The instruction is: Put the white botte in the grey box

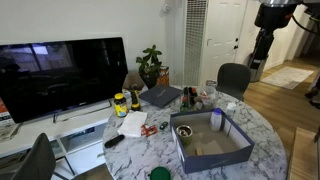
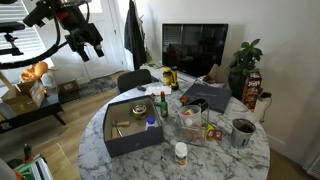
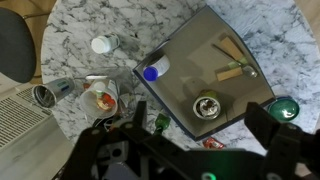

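1. Hand: we see its fingers spread wide, gripping nothing, high above the tabletop.
2. White bottle: we find it upright on the marble, outside the grey box, near one wall.
3. Grey box: we note a blue-capped bottle inside, against that wall.
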